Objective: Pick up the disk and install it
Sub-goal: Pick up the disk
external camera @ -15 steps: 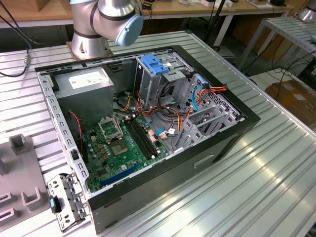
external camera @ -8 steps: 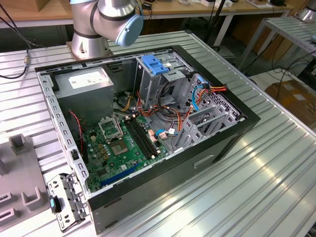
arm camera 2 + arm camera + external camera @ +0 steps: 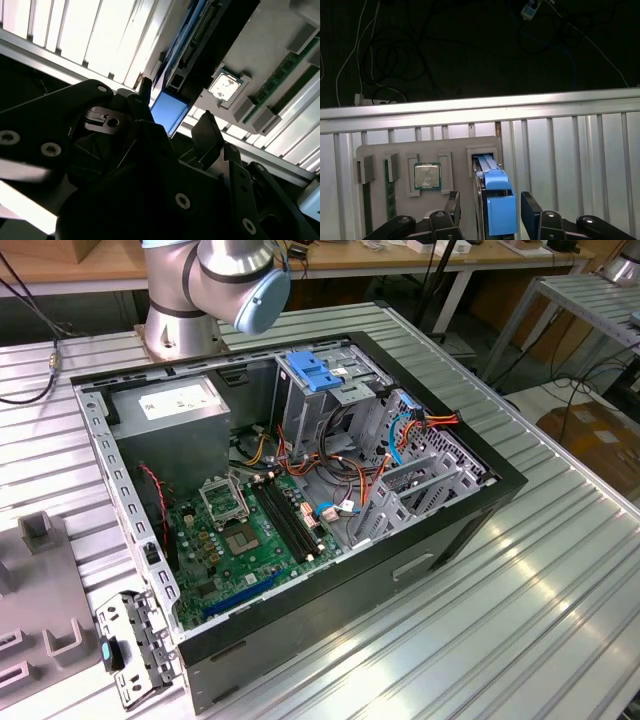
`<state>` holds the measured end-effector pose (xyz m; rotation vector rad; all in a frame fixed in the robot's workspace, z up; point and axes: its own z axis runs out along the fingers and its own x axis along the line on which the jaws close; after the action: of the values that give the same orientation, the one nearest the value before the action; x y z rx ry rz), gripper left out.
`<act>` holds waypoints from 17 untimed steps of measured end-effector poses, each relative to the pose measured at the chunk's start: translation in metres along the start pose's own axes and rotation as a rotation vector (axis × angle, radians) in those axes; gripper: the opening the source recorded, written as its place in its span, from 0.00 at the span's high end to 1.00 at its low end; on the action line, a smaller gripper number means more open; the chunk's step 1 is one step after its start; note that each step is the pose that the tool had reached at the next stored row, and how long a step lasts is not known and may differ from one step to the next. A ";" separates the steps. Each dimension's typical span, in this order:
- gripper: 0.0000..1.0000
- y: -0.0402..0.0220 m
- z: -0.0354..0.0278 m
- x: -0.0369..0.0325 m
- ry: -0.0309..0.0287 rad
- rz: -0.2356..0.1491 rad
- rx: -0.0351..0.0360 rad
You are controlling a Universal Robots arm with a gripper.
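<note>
Ribbed aluminium slats make up the tabletop point(image 3: 545, 625), which carries an open black computer case point(image 3: 478, 508) lying on its side with its green motherboard point(image 3: 232, 540) showing. The arm point(image 3: 215, 280) stands on its base at the tabletop's far edge, just behind the case.

In the first wrist view a grey fixture plate point(image 3: 455, 145) lies flat on the slats, close to a tabletop edge, beyond which cables point(image 3: 380, 55) trail over a dark floor point(image 3: 470, 40). Pockets in the plate hold a square processor chip point(image 3: 426, 176) and a green memory stick point(image 3: 387, 192).

The disk point(image 3: 497, 197) stands on edge in a slot at the plate's side, its blue plastic rails facing the camera. The claw point(image 3: 491, 206) straddles the disk with one black finger on each flank. It is spread apart and not clamped: a clear gap shows between one finger point(image 3: 453, 207) and the disk, and the other finger sits just beside the blue rail.

In the second wrist view the blue end of the disk lies between the two dark fingertips, with the processor chip off to one side.
</note>
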<state>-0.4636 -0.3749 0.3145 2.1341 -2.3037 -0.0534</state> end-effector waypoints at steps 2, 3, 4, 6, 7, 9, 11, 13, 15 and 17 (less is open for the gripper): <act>0.40 -0.0001 0.0045 0.0000 -0.0023 0.000 -0.0002; 0.40 -0.0002 0.0063 0.0000 -0.0025 0.000 -0.0002; 0.40 -0.0002 0.0083 0.0001 -0.0026 0.000 -0.0002; 0.40 -0.0002 0.0118 0.0001 -0.0039 0.000 0.0000; 0.40 -0.0003 0.0123 -0.0001 -0.0046 -0.001 0.0000; 0.40 -0.0001 0.0132 -0.0012 -0.0061 -0.001 0.0000; 0.40 0.0018 0.0140 -0.0012 -0.0078 -0.001 0.0031; 0.40 0.0039 0.0143 -0.0010 -0.0085 -0.001 0.0101; 0.40 0.0039 0.0143 -0.0010 -0.0085 -0.001 0.0103; 0.40 0.0040 0.0143 -0.0014 -0.0084 -0.001 0.0105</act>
<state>-0.4679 -0.3729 0.3004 2.1444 -2.3124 -0.0505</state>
